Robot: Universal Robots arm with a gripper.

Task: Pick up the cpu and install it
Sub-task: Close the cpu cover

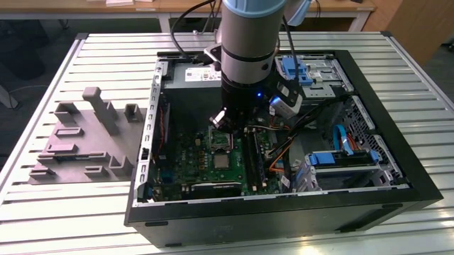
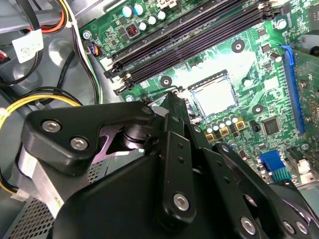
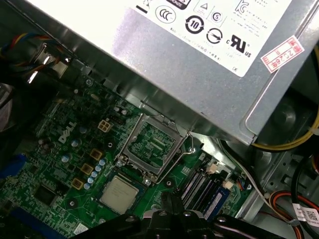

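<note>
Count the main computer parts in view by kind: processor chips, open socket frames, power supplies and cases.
cpu: 1
open socket load frame: 1
power supply: 1
computer case: 1
Total: 4

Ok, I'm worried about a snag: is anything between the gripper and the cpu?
Nothing visible. In the second wrist view the gripper hangs over the board close beside the cpu, with only low board parts between them.
</note>
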